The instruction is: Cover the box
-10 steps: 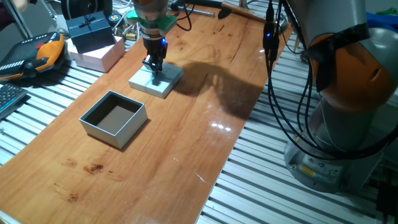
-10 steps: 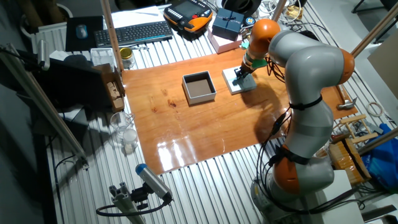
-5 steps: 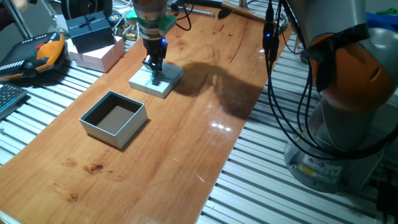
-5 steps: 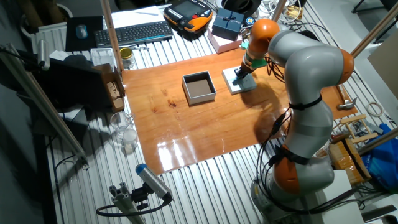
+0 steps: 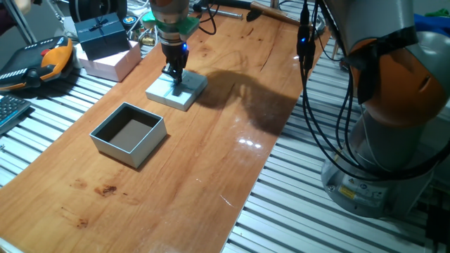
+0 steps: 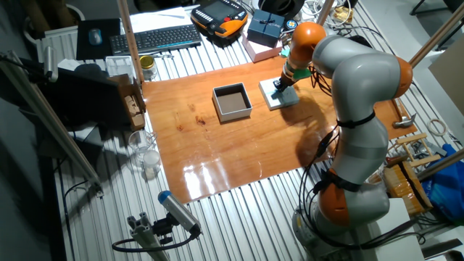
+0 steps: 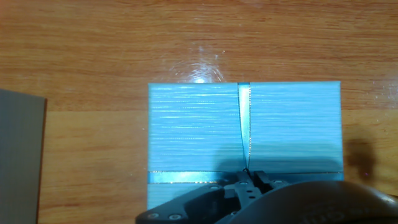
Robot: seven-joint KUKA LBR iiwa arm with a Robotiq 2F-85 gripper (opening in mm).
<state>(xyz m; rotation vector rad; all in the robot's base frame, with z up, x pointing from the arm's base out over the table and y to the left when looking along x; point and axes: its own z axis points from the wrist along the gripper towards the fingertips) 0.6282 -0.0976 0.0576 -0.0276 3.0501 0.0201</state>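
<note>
Two things matter on the bench [image 5: 232,161]: the box [image 5: 129,134], standing open and upright with its brown inside showing, and the lid [image 5: 177,91], lying flat close beside it, toward the far side. I have the hand [image 5: 175,74] down on the lid. From the hand view the fingers look drawn together on the ribbon [image 7: 244,127] where its two bands cross on the lid's top; the very tips are partly hidden by the hand's body, so I read it as nearly closed and pinching the ribbon, though I can't be sure how firm the hold is. The lid seems to lie flat on the wood, not raised.

I judge this to be the pick-up step, with the box not yet covered. Next I would lift straight up, watch that the lid hangs level from the ribbon, carry it across until it sits squarely over the box, match the corners, then lower and let go.
</note>
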